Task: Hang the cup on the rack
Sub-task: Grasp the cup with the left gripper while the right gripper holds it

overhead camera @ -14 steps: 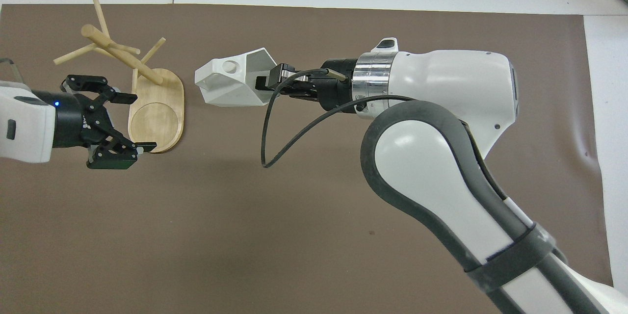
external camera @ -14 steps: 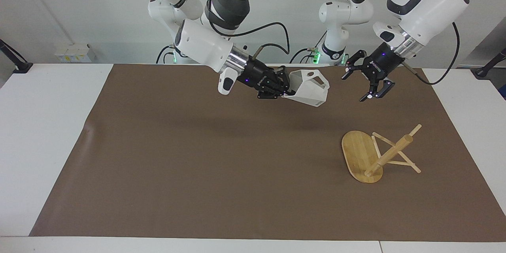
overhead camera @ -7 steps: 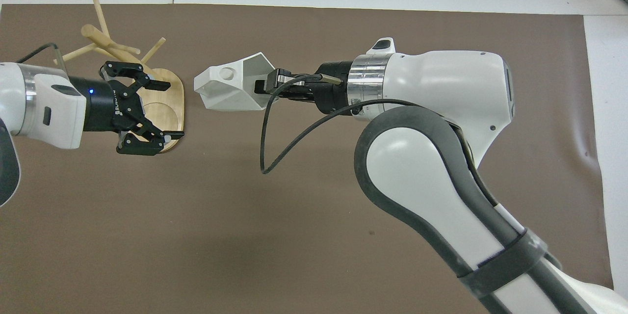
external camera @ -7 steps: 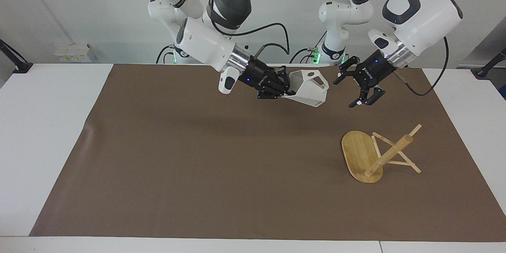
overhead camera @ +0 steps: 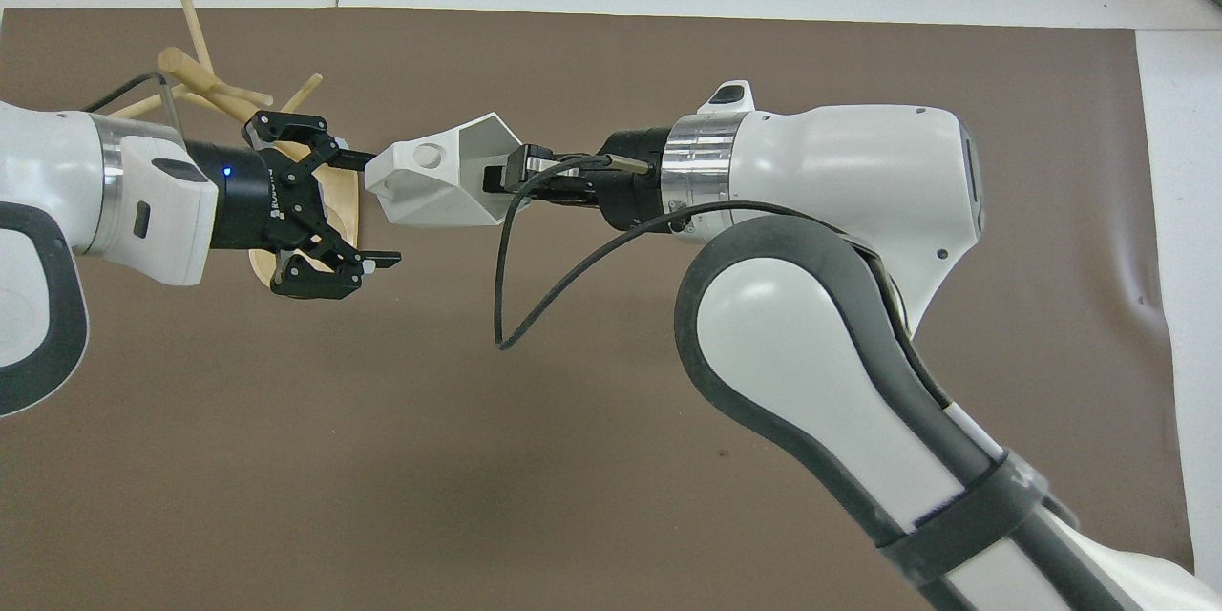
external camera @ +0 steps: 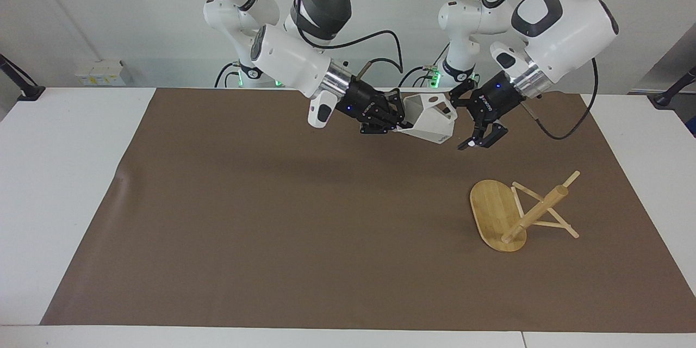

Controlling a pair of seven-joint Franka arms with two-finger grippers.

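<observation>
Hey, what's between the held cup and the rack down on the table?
Only bare brown mat, as the facing view shows. The cup, in the right gripper, hangs above it; the rack stands apart. The open left gripper is beside the cup.

My left pincer (external camera: 471,121) moved from over rack (external camera: 508,212) toward cup (external camera: 430,119), fingers now spread around its handle end; right pincer (external camera: 392,117) nudged cup closer.

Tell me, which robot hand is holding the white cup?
The right gripper, shut on the cup. The left gripper beside it is open and holds nothing.
</observation>
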